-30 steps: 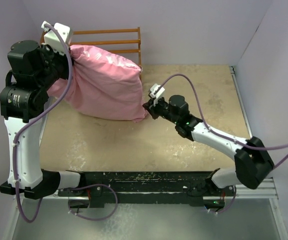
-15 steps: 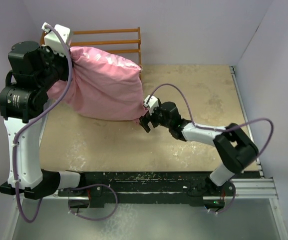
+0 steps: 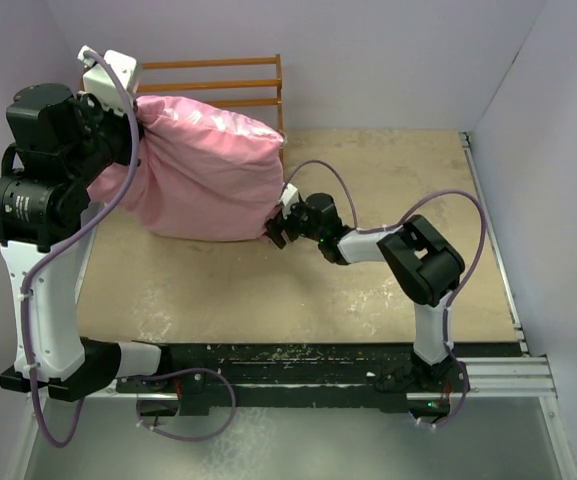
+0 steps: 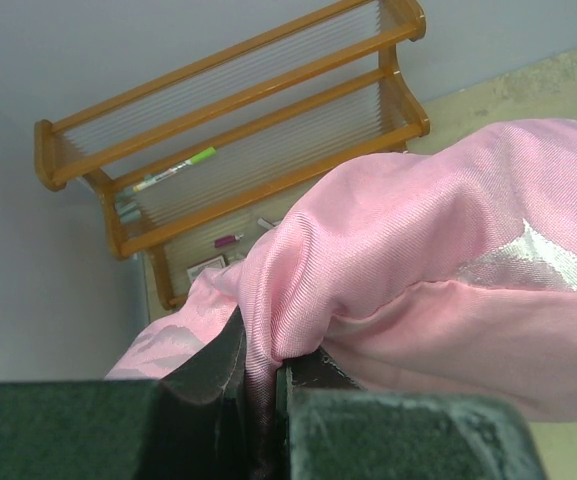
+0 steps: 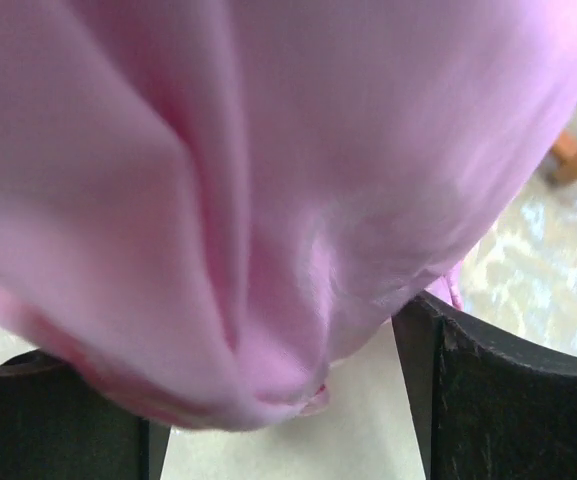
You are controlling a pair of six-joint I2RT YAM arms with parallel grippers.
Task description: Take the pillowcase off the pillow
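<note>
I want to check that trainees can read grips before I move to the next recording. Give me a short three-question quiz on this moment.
1. True or false: the left gripper is shut on a fold of the pillowcase.
2. The right gripper is: A) shut on nothing; B) open, with a corner of the pillowcase between its jaws; C) shut on that corner.
3. What piece of furniture stands behind the pillowcase?
Key: 1 true. 2 B. 3 a wooden rack.
</note>
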